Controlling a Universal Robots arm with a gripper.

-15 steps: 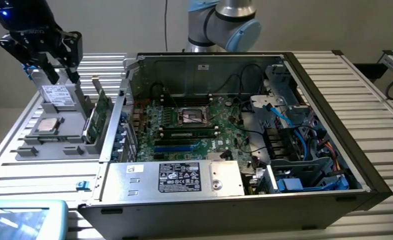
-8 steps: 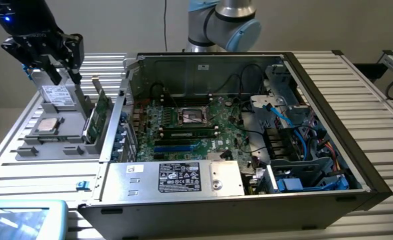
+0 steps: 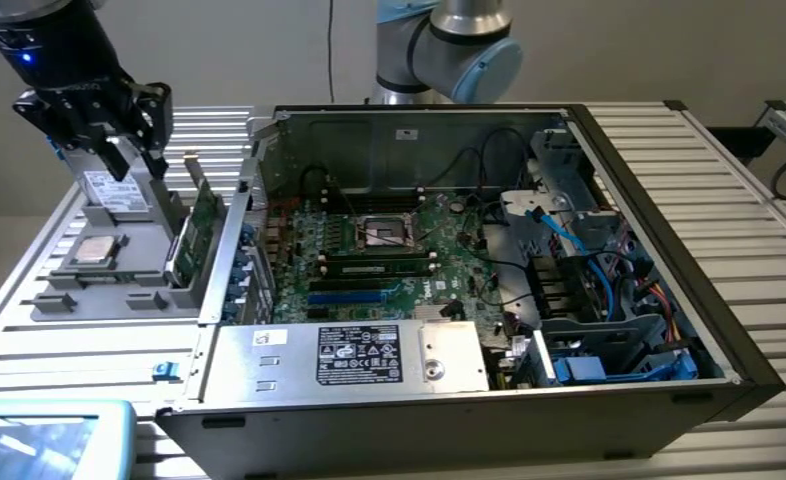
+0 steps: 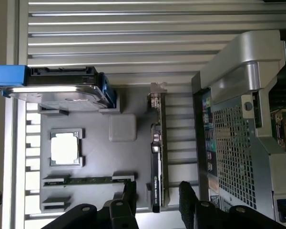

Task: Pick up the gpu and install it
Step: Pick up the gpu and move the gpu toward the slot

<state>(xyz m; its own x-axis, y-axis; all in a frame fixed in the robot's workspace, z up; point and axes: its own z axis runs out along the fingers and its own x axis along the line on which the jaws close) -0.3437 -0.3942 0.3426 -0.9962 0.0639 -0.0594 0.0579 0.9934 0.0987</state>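
Note:
The gpu stands on its long edge in a slot of a grey holder tray, beside the open computer case. In the wrist view the gpu is a thin dark strip with a metal bracket at one end. My gripper hangs above the tray, higher than the card and toward the exterior view's left of it. It is open and holds nothing. In the wrist view the gripper has its two black fingers spread to either side of the card's end, clear of it.
The holder tray also carries a silvery hard drive with blue clips, a processor chip and a memory stick. Inside the case lie the green motherboard and cables. The perforated case wall stands close to the card.

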